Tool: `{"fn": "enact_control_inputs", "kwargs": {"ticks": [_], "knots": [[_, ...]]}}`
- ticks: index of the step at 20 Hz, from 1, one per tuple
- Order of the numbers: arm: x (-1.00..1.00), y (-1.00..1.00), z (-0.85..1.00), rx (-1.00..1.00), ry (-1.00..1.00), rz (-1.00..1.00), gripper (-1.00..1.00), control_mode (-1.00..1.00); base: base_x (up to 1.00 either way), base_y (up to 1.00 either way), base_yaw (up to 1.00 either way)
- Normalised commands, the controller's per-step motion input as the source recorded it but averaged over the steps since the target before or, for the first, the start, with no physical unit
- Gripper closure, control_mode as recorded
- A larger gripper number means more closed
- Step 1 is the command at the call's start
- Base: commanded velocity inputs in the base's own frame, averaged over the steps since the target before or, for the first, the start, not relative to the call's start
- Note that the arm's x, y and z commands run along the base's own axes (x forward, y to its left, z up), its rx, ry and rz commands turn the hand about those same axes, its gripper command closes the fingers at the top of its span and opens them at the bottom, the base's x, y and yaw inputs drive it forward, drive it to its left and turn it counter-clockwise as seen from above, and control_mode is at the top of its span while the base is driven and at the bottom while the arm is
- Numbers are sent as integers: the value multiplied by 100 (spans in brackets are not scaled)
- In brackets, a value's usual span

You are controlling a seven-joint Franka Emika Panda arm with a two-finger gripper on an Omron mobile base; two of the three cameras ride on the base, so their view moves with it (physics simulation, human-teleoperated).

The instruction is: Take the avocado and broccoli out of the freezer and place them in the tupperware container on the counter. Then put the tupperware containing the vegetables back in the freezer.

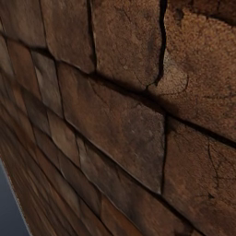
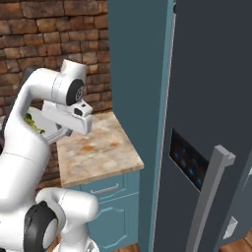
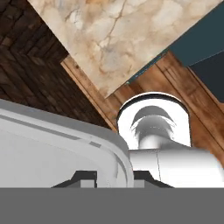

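Beside closed freezer [image 2: 211,98], counter [image 2: 98,147]; end effector in plain view.

The hand view looks down past the robot's own body at the corner of the counter [image 3: 127,35], whose beige marbled stone top spreads across the upper part of the picture, well ahead of the tool. Its corner points toward the middle. Beyond the counter's left edge lies a dark brick wall [image 3: 30,83], in shadow. Under the corner and off to the right runs a wooden plank floor [image 3: 170,87], its boards slanting across the picture. At the upper right a teal-blue panel [image 3: 205,35] meets the floor, and just below it sits a darker slate-grey surface [image 3: 210,76]. The finger tips are barely visible at the bottom edge, their spacing unclear.
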Motion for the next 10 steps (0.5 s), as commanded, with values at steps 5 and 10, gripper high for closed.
{"fn": "enact_control_inputs", "kwargs": {"ticks": [5, 10], "knots": [[-95, -4, 33, 12, 13, 1, 100, -100, 0, 0, 0], [-83, -5, 56, 8, 2, 0, 100, -100, 0, 0, 0]]}}
